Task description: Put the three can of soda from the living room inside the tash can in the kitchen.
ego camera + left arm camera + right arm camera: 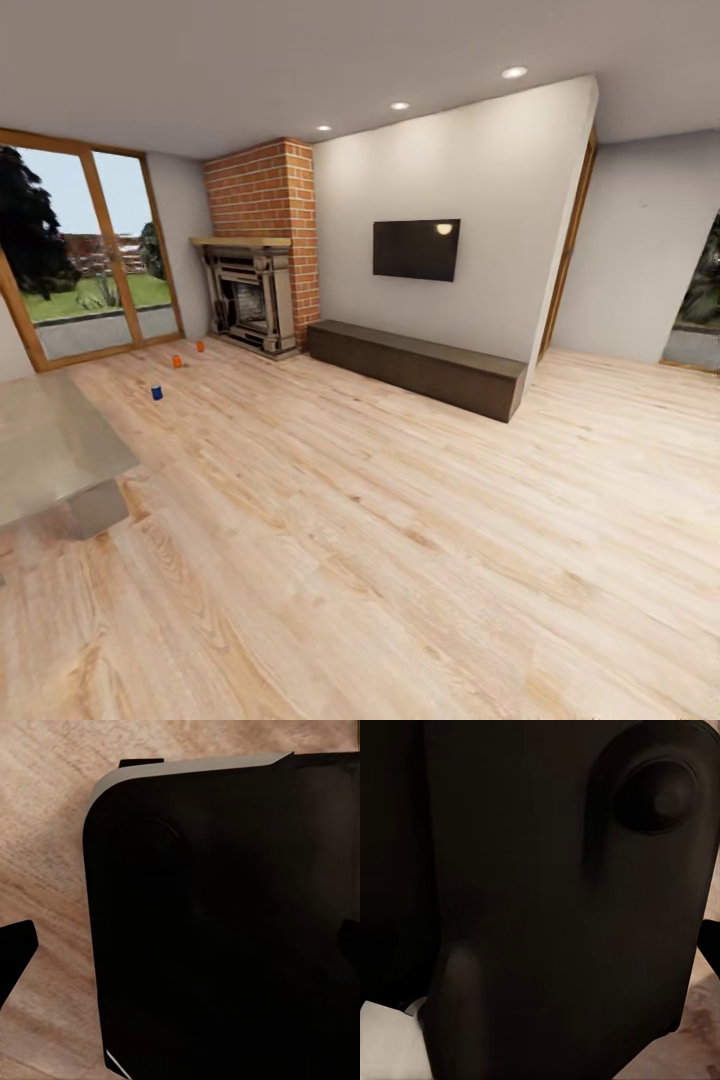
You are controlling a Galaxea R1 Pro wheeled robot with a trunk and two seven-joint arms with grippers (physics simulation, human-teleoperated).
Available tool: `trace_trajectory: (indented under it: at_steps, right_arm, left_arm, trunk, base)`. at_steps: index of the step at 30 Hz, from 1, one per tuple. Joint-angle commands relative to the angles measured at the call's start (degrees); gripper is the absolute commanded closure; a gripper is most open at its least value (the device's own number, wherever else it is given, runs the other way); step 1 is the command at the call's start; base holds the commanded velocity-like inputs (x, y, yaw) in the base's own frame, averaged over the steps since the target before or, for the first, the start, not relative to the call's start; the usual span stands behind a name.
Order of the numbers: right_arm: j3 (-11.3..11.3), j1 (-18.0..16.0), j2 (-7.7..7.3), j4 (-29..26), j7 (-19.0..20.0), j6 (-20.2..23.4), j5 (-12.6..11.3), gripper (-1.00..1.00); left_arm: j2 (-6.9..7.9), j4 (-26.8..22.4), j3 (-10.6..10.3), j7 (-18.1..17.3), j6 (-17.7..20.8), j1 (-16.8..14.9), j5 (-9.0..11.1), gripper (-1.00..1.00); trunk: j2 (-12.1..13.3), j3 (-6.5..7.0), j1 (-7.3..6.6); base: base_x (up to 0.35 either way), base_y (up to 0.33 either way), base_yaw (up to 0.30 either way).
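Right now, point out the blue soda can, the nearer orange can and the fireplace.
blue soda can [156,393], head view, middle of its side.
nearer orange can [177,361], head view, middle of its side.
fireplace [250,301], head view, its dark opening.

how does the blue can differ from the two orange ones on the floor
Colour: the blue can is dark blue, the two orange cans are orange. Place: the blue can stands nearer the camera and closer to the glass table, while the orange cans stand nearer the fireplace. Spacing: the orange cans sit close together, the blue can apart from them. All three stand upright on the wood floor and look alike in size.
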Motion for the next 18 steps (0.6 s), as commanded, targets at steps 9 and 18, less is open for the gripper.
trace_trajectory:
  at_steps: [9,18]
  right_arm:
    - [0.0,0.0,0.05,0.0,-0.5,0.0,0.0,-1.0]
    - [0.0,0.0,0.02,0.0,-0.5,-0.1,0.0,-1.0]
  left_arm:
    - [-0.01,0.0,0.0,0.0,0.0,0.0,0.0,-1.0]
    - [-0.01,0.0,0.0,0.0,-0.3,0.0,0.0,-1.0]
  trunk:
    - [0.0,0.0,0.0]
    - [0.0,0.0,0.0]
  base:
    - [0.0,-0.012,-0.031]
    - [0.0,-0.001,-0.002]
